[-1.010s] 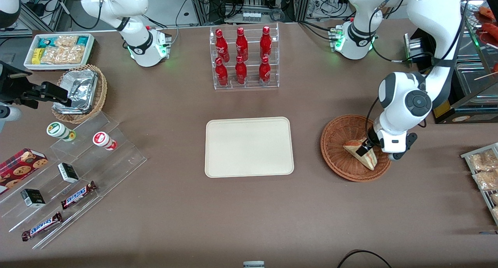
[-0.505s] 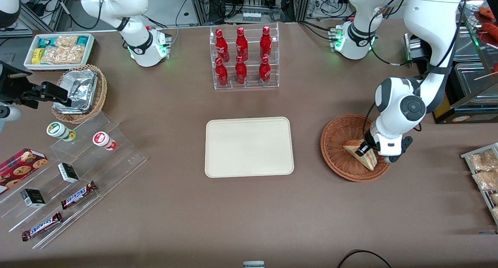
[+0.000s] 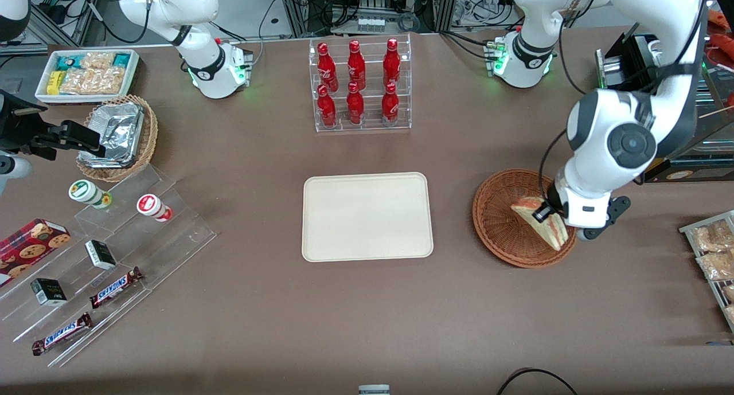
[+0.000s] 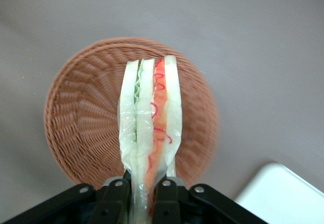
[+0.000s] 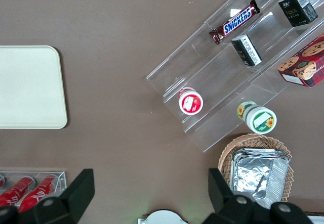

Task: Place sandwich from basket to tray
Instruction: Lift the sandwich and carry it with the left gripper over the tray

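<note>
Sandwich (image 3: 542, 223) hangs pinched in the gripper (image 3: 545, 213), lifted clear above the basket (image 3: 499, 211); the wrist view shows the 2 black fingers (image 4: 117, 196) pressed against its outer bread slices, 1 on each face, with the wedge (image 4: 150, 133) standing edge-on between them so its white bread, green layer and pink-red layer read as stripes under clear wrap; the woven bowl (image 4: 81, 128) lies below it on the brown table (image 4: 253, 42), with nothing else visible in it.

From the front, the sandwich sits over the part of the basket toward the working arm's end of the table, its pointed end slanting down toward the rim nearest the camera; the arm's white wrist (image 3: 590, 206) stands just beside it.

Tray (image 3: 367, 216) lies flat at the table's middle, well apart from the basket, bare and cream-coloured; a corner of it (image 4: 283, 193) also shows in the wrist view, near the basket but not touching.

Farther from the camera than the tray stands a clear rack of 6 red bottles (image 3: 358, 85); toward the parked arm's end lie a tan basket of foil containers (image 3: 117, 137), a white bin of snacks (image 3: 86, 74) and clear steps (image 3: 114, 257) with candy bars and small boxes.
</note>
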